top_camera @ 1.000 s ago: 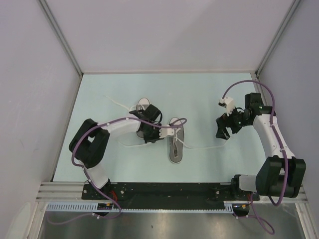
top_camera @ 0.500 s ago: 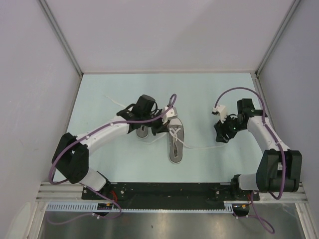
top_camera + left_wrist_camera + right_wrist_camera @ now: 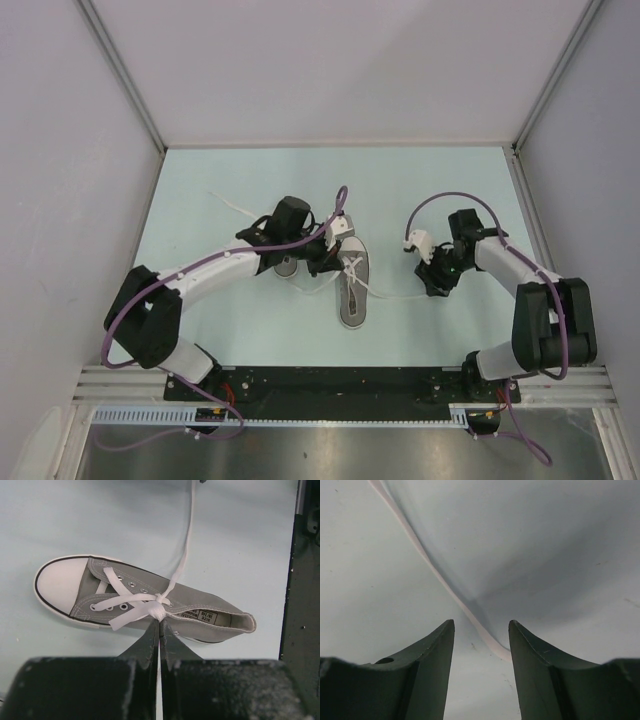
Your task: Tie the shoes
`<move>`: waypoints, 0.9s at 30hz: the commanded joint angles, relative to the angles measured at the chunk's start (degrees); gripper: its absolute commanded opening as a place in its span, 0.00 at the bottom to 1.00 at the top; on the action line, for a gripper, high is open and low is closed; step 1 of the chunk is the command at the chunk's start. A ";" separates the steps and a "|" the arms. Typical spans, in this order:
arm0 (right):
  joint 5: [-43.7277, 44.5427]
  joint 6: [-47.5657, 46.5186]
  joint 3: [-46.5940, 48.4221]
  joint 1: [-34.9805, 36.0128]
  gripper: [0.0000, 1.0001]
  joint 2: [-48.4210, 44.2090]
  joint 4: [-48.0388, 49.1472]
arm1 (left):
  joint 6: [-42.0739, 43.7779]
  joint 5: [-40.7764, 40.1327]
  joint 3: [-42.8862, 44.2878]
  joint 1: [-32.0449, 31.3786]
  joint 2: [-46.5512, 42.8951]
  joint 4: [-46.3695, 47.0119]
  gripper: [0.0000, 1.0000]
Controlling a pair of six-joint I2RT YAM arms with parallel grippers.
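A small grey canvas low-top sneaker with white toe cap [image 3: 200,600] lies on the pale blue tabletop [image 3: 100,520], its partner [image 3: 286,266] beside it, mostly hidden under the left arm [image 3: 225,268]. The left gripper [image 3: 159,630] is pinched tight on the sneaker's long white lace [image 3: 159,611] by the crossing; the right gripper [image 3: 481,625], jaws partly apart, straddles the lace's loose end [image 3: 432,572].

At the centre of the left wrist view, the shoe [image 3: 200,600] is showing grey canvas, a white toe cap [image 3: 57,582] edged by a thin black line, and white laces [image 3: 132,617]. The table [image 3: 420,190] is showing pale mint. Purple cables [image 3: 445,197] are looping over white arms [image 3: 230,268] with black joints.
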 commanded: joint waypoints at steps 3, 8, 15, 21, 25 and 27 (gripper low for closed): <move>4.92 -3.93 -3.00 0.53 0.53 2.88 4.31 | 0.46 3.68 0.07 -0.41 -2.15 3.12 0.00; 6.86 -4.02 -4.76 1.14 0.51 3.94 6.16 | 0.55 4.47 -0.72 -0.41 -2.94 4.70 0.00; 7.48 -1.56 -5.73 1.85 0.00 3.24 7.48 | 0.98 5.70 -2.92 -0.41 -4.96 8.38 0.00; 3.97 5.99 -4.68 1.23 0.00 -4.40 10.20 | 2.21 5.87 -4.58 -0.41 -6.98 10.06 0.00; 0.37 11.71 -1.61 1.23 0.00 -7.04 10.55 | 4.05 5.26 -6.34 -1.29 -9.35 12.69 0.00; -0.52 13.64 -0.20 1.50 0.00 -7.31 10.12 | 5.20 4.47 -6.00 -1.90 -9.53 12.61 0.00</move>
